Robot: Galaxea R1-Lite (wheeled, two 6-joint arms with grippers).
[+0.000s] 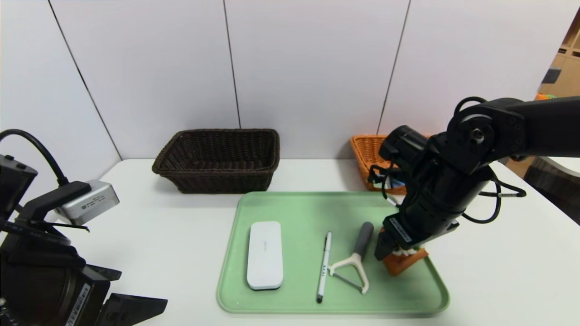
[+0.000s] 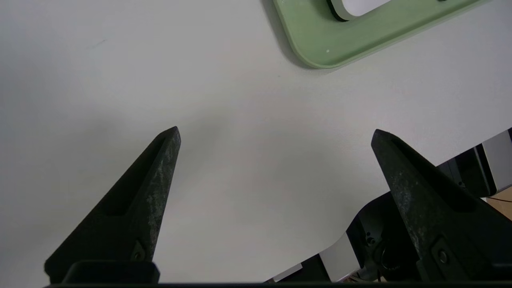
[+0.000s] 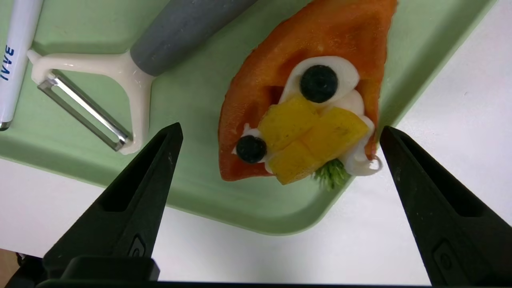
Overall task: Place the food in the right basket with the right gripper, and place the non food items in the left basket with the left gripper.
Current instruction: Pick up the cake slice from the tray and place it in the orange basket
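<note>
The left gripper [image 2: 276, 128] idles over the near left of the bench [image 1: 172, 253], jaws spread. The right gripper [image 3: 281, 128], jaws wide, hangs over the tart wedge [image 3: 304, 104]. Nothing looks sorted: white case [image 1: 265, 256], pen [image 1: 324, 267], peeler [image 1: 358, 258] and wedge all lie on the green tray [image 1: 299, 206]. Beyond, the dark basket [image 1: 222, 179] looks bare; the right arm hides much of the orange basket [image 1: 362, 156], its bluish contents unclear.
</note>
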